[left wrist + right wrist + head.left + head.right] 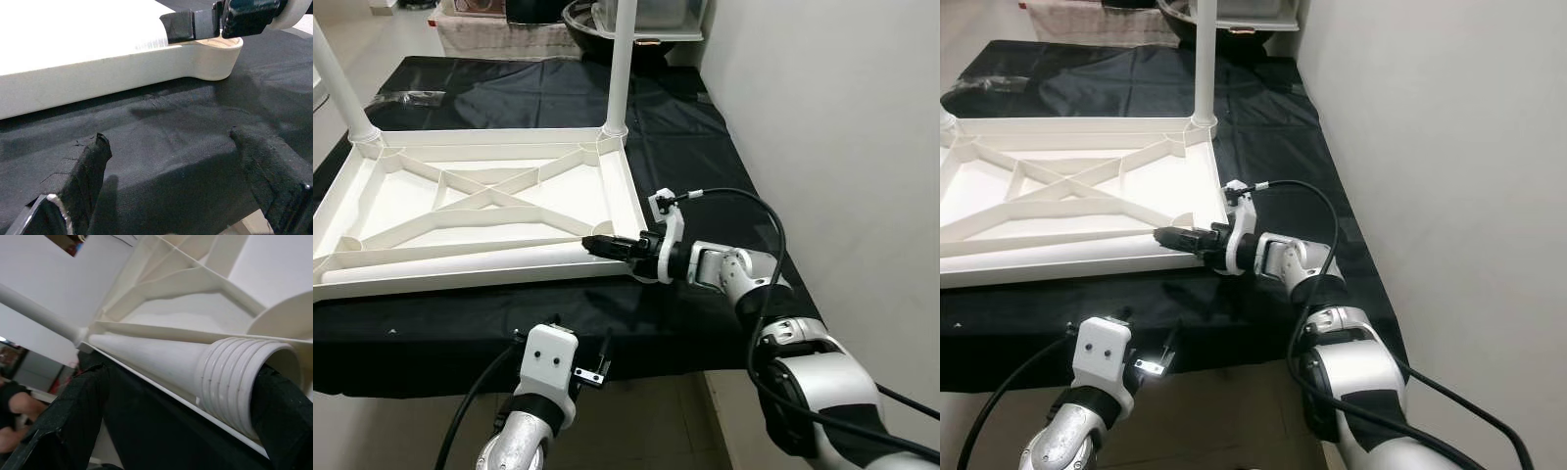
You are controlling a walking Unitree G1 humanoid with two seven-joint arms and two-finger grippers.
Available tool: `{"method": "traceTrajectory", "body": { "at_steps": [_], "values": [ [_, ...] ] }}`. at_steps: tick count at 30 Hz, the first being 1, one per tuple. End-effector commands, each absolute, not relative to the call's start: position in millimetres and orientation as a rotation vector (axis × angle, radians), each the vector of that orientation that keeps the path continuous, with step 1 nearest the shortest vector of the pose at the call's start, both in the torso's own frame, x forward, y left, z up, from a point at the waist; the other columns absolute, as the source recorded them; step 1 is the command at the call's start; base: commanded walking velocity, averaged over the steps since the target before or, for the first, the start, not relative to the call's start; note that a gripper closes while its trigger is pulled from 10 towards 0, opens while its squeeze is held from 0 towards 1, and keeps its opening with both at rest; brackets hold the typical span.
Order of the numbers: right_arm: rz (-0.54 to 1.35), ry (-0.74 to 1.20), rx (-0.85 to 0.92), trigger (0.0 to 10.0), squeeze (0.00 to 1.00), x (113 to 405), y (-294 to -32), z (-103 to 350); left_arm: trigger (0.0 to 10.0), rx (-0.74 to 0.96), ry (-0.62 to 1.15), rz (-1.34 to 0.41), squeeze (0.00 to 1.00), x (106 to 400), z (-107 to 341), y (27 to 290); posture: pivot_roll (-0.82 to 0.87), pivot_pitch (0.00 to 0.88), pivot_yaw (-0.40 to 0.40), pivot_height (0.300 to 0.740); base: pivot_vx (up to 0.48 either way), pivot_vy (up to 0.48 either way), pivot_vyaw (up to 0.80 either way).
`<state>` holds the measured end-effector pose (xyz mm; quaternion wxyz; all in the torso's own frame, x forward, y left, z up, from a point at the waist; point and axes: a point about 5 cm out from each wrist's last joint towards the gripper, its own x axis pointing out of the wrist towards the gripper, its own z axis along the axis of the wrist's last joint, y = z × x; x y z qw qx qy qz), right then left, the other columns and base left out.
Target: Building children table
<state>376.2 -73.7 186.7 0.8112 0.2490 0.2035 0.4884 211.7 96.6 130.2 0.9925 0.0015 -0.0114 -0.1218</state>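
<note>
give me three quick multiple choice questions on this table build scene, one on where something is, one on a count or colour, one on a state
1. Where does the loose white plastic leg lie?
A. along the near rim of the upside-down white plastic tabletop
B. on the floor
C. against the wall

2. How many legs stand upright, screwed into the tabletop?
A. none
B. two
C. four

3. What is the right gripper doing?
A. hanging idle
B. holding open at the loose leg's threaded end
C. pressing the black cloth

Answers:
1 A, the leg rests lengthwise inside the near edge.
2 B, one upright leg at each far corner.
3 B, its fingers straddle the ribbed threads in the right wrist view; the left gripper hovers open over the cloth.
</note>
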Motion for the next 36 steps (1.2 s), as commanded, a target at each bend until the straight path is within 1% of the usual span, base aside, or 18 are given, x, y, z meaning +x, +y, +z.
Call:
{"method": "traceTrajectory", "body": {
  "at_steps": [1, 8, 10, 12, 15, 18, 20, 21, 22, 27, 36],
  "values": [
    [1.103, 0.414, 0.575, 10.0, 0.00, 374.6, -68.6, 192.8, 10.0, -0.001, -0.014, -0.249, 0.00, 210.1, 128.3, 93.5, 0.11, 0.194, -0.128, 0.740, 0.000, 0.000, 0.00],
    [1.211, 0.381, 0.599, 10.0, 0.00, 368.7, -68.4, 197.1, 10.0, 0.000, -0.009, -0.251, 0.00, 210.2, 126.9, 92.8, 0.10, 0.181, -0.125, 0.740, 0.000, 0.000, 0.00],
    [1.284, 0.376, 0.574, 10.0, 0.00, 363.9, -70.0, 197.6, 10.0, 0.001, -0.005, -0.255, 0.00, 210.3, 125.5, 92.2, 0.10, 0.179, -0.124, 0.740, 0.000, 0.000, 0.00],
    [1.311, 0.388, 0.536, 10.0, 0.00, 361.9, -70.8, 195.8, 10.0, 0.002, -0.004, -0.257, 0.00, 210.5, 125.2, 91.9, 0.10, 0.175, -0.126, 0.740, 0.000, 0.000, 0.00],
    [1.294, 0.433, 0.446, 10.0, 0.00, 362.2, -73.0, 188.1, 10.0, 0.004, -0.003, -0.257, 0.00, 210.8, 124.6, 91.9, 0.10, 0.169, -0.126, 0.740, 0.000, 0.000, 0.00],
    [1.231, 0.450, 0.414, 10.0, 0.00, 366.4, -74.9, 184.0, 10.0, 0.006, -0.003, -0.259, 0.00, 211.0, 124.1, 91.8, 0.10, 0.165, -0.126, 0.740, 0.000, 0.000, 0.00],
    [1.224, 0.444, 0.413, 10.0, 0.00, 367.2, -75.3, 184.2, 10.0, 0.007, -0.003, -0.259, 0.00, 211.1, 123.9, 91.8, 0.10, 0.163, -0.125, 0.740, 0.000, 0.000, 0.00],
    [1.224, 0.438, 0.415, 3.9, 0.00, 367.5, -75.8, 185.0, 10.0, 0.007, -0.003, -0.260, 0.00, 211.2, 123.8, 91.8, 0.10, 0.161, -0.124, 0.740, 0.000, 0.000, 0.00],
    [1.230, 0.424, 0.419, 0.0, 0.00, 367.7, -76.0, 186.6, 10.0, 0.008, -0.002, -0.260, 0.00, 211.2, 123.6, 91.8, 0.10, 0.161, -0.124, 0.740, 0.000, 0.000, 0.00],
    [1.217, 0.409, 0.409, 0.0, 0.00, 368.6, -77.4, 187.7, 10.0, 0.011, -0.002, -0.261, 0.00, 211.6, 123.2, 92.0, 0.10, 0.155, -0.121, 0.740, 0.000, 0.000, 0.00],
    [1.166, 0.393, 0.449, 0.0, 0.00, 371.8, -89.2, 183.6, 10.0, 0.015, -0.002, -0.263, 0.00, 213.1, 122.3, 91.9, 0.10, 0.149, -0.120, 0.740, 0.000, 0.000, 0.00]
  ]
}}
